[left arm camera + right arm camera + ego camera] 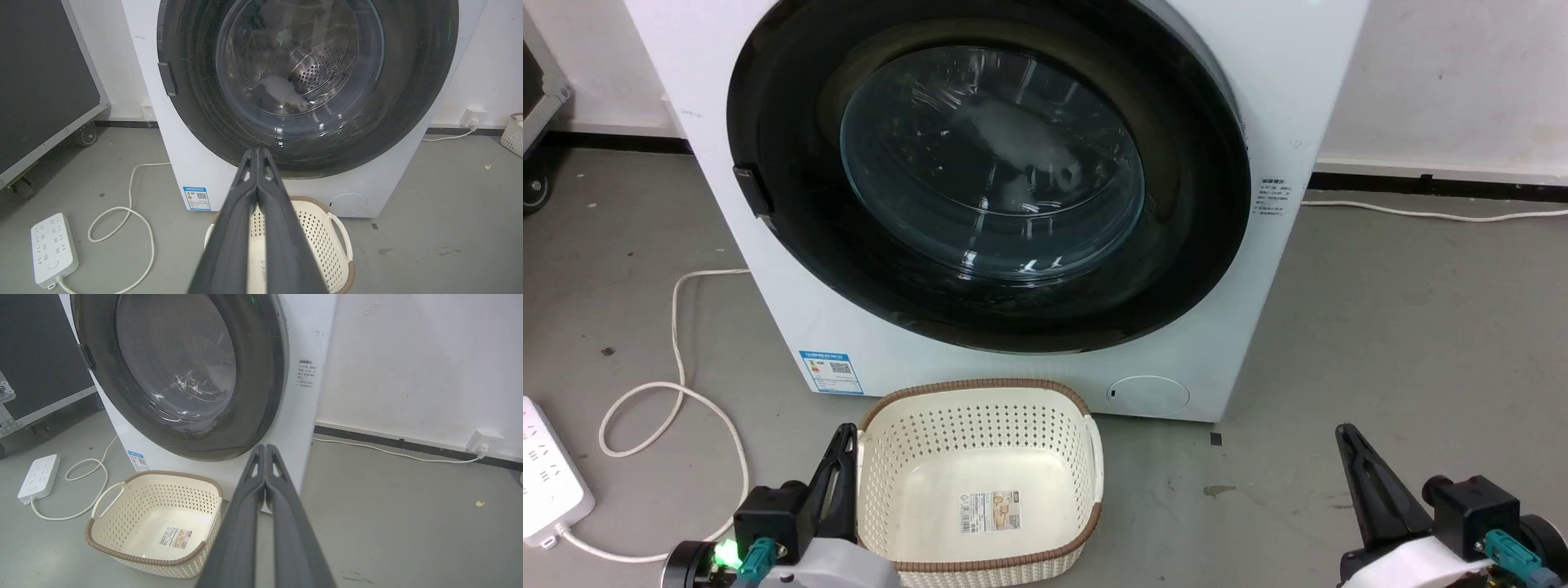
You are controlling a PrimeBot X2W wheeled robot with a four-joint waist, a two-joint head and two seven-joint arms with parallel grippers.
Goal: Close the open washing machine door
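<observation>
A: "Black left claw (848,437), clenched and empty beside the basket (976,384). The door (988,180)?"
B: "Seemingly flush on the machine (1282,82) already. Heavy, stiff, glass fragile; push its slick rim near the latch (753,189). Right claw (1346,441) clenched, empty."

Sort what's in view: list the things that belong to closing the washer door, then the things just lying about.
Belongs to the job:
- door, which looks shut against the machine
- washing machine

Just lying about:
- basket
- power strip
- white cord
- wall socket
</observation>
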